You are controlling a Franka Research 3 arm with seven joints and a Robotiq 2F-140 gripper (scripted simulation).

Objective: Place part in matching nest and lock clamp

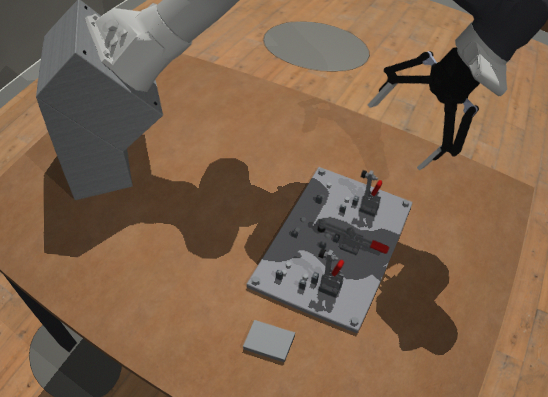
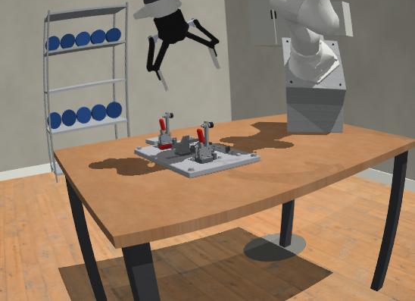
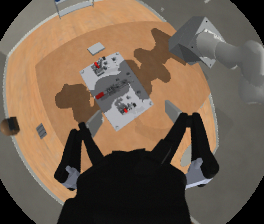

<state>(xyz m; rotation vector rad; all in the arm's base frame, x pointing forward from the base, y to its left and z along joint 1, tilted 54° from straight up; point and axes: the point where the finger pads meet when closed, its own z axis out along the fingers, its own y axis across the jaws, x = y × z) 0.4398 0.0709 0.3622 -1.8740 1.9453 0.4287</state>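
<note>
The part [image 1: 270, 339] [image 2: 151, 141] [image 3: 96, 48], a flat light grey block, lies on the table beside the fixture plate [image 1: 345, 312] [image 2: 227, 166]. The plate carries three nests, each with a clamp. The end clamp nearest the part has its red handle [image 1: 338, 267] [image 2: 162, 124] [image 3: 97, 65] and its bar raised. The other end clamp, handle [image 1: 377, 187] [image 2: 200, 136] [image 3: 125, 110], also stands open. The middle clamp's handle [image 1: 379, 246] [image 2: 165, 146] [image 3: 99, 95] lies low and its bar is down; I cannot tell whether it is locked. My gripper [image 1: 394, 137] [image 2: 192, 79] [image 3: 132, 110] is open and empty, high above the table.
The robot's grey base block [image 1: 95, 150] [image 2: 315, 110] [image 3: 188, 42] stands at one side of the table. The raised clamp bars stick up above the plate. A shelf rack [image 2: 87, 83] with blue discs stands beyond the table. The arm's shadow covers part of the fixture.
</note>
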